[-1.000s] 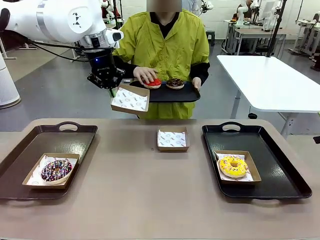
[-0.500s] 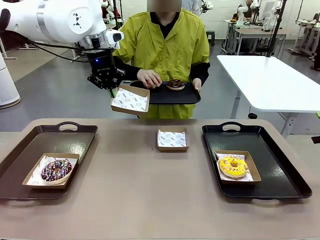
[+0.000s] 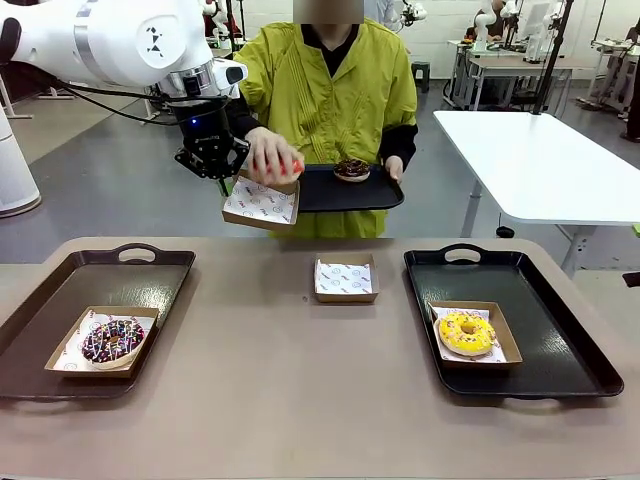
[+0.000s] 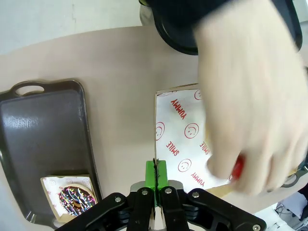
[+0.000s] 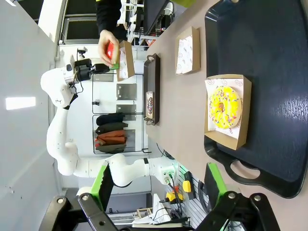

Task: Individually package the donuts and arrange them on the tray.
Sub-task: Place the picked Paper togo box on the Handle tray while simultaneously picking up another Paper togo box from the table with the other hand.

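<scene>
Donuts lie in four places before you. The glossy red iced ring donut (image 3: 292, 165) is in the person's hand (image 3: 268, 157), just above the shallow brown cardboard box lined with printed white paper (image 3: 262, 201); you cannot tell whether it touches the paper. Your left gripper (image 3: 222, 183) is clenched on one rim of that box, green pads pinching the wall, and holds it in the air, clear of the beige table (image 3: 280, 380). The dark chocolate sprinkled donut (image 3: 351, 168) rests on the small black tray (image 3: 340, 190) that the person holds beside the box. The dark purple donut with multicolour sprinkles (image 3: 112, 340) sits in a lined box on the left black handled tray (image 3: 60, 290). The yellow sprinkled donut (image 3: 466, 333) sits in a lined box on the right black handled tray (image 3: 560, 340). An empty lined box (image 3: 345, 279) stands on the table between the two trays. Your right gripper (image 5: 159, 175) hangs released, fingers spread, grasping nothing.
</scene>
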